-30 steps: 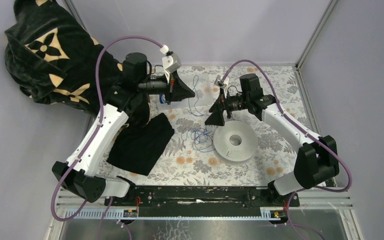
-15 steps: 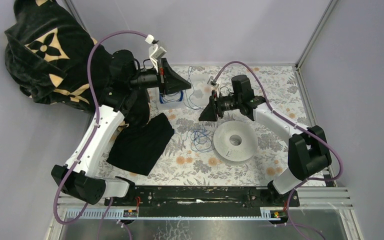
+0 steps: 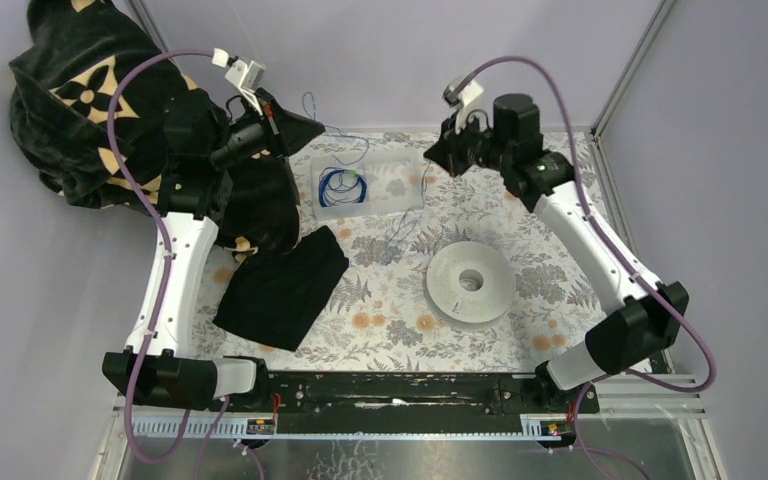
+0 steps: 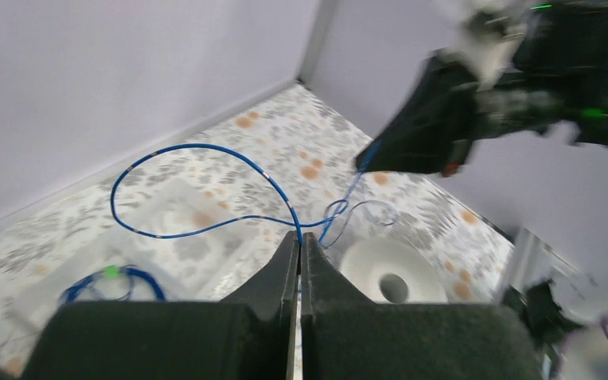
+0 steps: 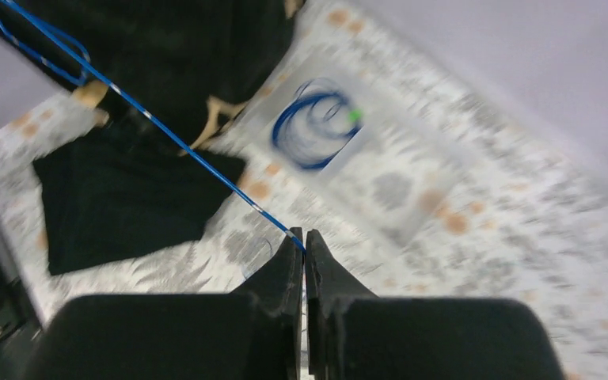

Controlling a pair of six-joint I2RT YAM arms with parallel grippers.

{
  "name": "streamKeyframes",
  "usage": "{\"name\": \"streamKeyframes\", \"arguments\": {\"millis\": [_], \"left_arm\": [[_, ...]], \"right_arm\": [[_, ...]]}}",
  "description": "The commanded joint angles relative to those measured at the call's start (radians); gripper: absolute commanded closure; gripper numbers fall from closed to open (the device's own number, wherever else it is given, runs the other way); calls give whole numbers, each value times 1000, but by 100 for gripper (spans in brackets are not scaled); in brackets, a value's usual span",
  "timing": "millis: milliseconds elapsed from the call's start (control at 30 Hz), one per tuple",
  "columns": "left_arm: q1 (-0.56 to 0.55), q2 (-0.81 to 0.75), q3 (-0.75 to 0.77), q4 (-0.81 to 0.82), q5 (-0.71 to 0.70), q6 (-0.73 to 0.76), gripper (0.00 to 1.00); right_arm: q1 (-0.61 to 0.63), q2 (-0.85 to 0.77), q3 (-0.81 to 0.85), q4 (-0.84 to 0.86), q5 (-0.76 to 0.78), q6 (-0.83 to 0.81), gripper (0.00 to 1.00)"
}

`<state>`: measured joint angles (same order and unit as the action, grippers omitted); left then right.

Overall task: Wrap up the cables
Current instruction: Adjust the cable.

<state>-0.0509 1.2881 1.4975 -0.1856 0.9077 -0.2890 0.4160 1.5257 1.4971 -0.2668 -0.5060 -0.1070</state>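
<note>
1. A tray sits at the back of the table, a coil of cable in it.
2. A spool lies in front, to its right.
3. A cloth lies left of the spool.

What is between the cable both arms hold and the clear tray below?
Nothing visible. The left end effector and right end effector are shut on the blue cable, strung in the air over the clear tray. A coiled cable lies in the tray's left half; the white spool and black cloth lie aside.

Thin blue cable strung looping in mid-air, second blue cable coiled in clear tray
</note>
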Motion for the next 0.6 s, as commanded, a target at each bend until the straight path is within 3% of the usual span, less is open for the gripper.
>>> {"name": "streamKeyframes", "arguments": {"millis": [0, 100, 167, 300, 433, 567], "left_arm": [[17, -2, 45, -38, -310, 21, 100], [17, 5, -20, 44, -150, 40, 100], [16, 10, -82, 131, -47, -19, 98], [14, 32, -166, 195, -100, -76, 74], [16, 48, -172, 153, -104, 33, 47], [6, 58, -168, 128, -5, 137, 27]], "right_arm": [[-15, -38, 183, -130, 318, -70, 100], [-14, -19, 268, -170, 457, -125, 100], [-15, -11, 302, -191, 459, -160, 100], [-13, -15, 331, -245, 316, -194, 100], [-11, 0, 373, -311, 290, -244, 100], [-11, 31, 452, -427, 259, -324, 100]]}}
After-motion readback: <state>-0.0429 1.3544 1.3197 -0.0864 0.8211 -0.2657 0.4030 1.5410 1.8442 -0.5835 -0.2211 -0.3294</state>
